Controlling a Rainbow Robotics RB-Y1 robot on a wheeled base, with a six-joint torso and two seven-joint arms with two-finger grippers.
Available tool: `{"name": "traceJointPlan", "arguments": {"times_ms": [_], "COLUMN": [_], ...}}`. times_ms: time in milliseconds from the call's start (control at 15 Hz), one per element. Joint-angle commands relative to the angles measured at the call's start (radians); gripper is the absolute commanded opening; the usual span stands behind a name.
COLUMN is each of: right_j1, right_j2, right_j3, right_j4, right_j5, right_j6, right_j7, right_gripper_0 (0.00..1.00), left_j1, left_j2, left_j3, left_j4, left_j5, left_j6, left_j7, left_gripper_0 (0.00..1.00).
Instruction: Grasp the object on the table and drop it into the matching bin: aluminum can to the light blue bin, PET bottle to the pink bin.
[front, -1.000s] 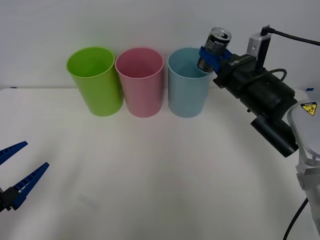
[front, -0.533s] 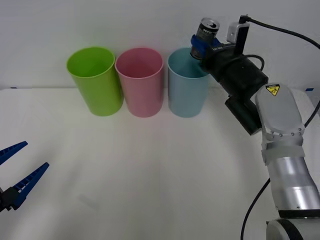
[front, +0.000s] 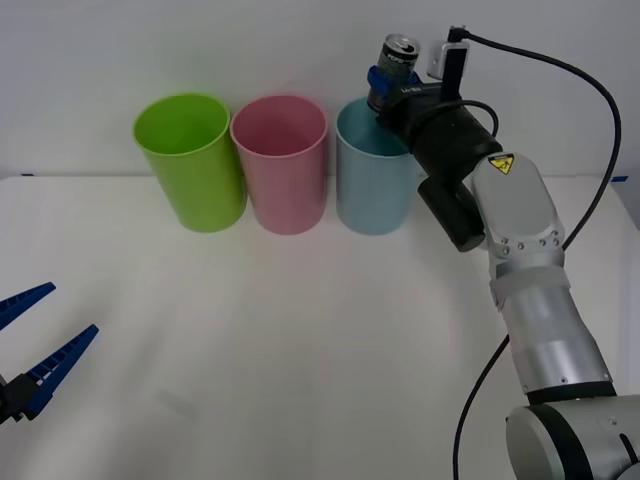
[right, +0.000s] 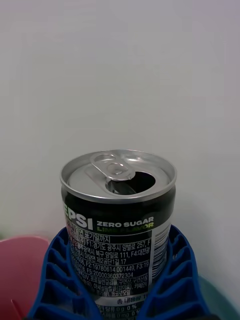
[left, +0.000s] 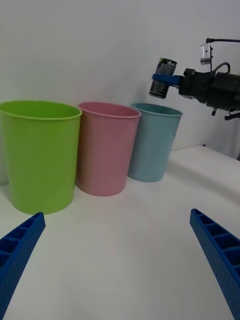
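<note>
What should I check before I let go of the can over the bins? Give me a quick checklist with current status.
1. Grip: right gripper shut on the aluminum can, blue fingers on both sides: ok.
2. Can attitude: roughly upright, opened top up: ok.
3. Target: the can hangs above the light blue bin, not the pink bin or the lime green bin: ok.
4. Centring: the can looks near the bin's right rear rim, not plainly over the middle of its mouth: cannot tell.
5. Bin upright on the table: ok.
6. Left gripper open, well above the table and far from the bins: ok.
</note>
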Motion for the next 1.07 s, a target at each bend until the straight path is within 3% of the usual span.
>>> {"name": "traceJointPlan", "arguments": {"times_ms": [67, 133, 200, 267, 800, 1067], "right_j1": [0.000, 0.000, 0.000, 0.000, 0.006, 0.071], "right_j2": [0.000, 0.000, 0.000, 0.000, 0.000, -0.019], "right_j3": [0.002, 0.002, 0.001, 0.001, -0.007, 0.002], "right_j4": [0.000, 0.000, 0.000, 0.000, -0.012, -0.089], "right_j5": [0.000, 0.000, 0.000, 0.000, -0.002, -0.008], "right_j6": [0.001, 0.001, 0.001, 0.001, -0.009, -0.036], "right_j7": [0.003, 0.009, 0.014, 0.018, 0.037, 0.037], "right_gripper_0": [0.00, 0.33, 0.96, 1.00, 1.00, 1.00], "left_j1": [0.000, 0.000, 0.000, 0.000, 0.000, 0.000], "left_j2": [0.000, 0.000, 0.000, 0.000, 0.000, 0.000], "left_j3": [0.000, 0.000, 0.000, 0.000, 0.000, 0.000], "left_j4": [0.000, 0.000, 0.000, 0.000, 0.000, 0.000], "left_j5": [0.000, 0.000, 0.000, 0.000, 0.000, 0.000], "left_j6": [0.000, 0.000, 0.000, 0.000, 0.000, 0.000], "left_j7": [0.000, 0.000, 0.000, 0.000, 0.000, 0.000], "left_gripper_0": [1.00, 1.00, 1.00, 1.00, 1.00, 1.00]}}
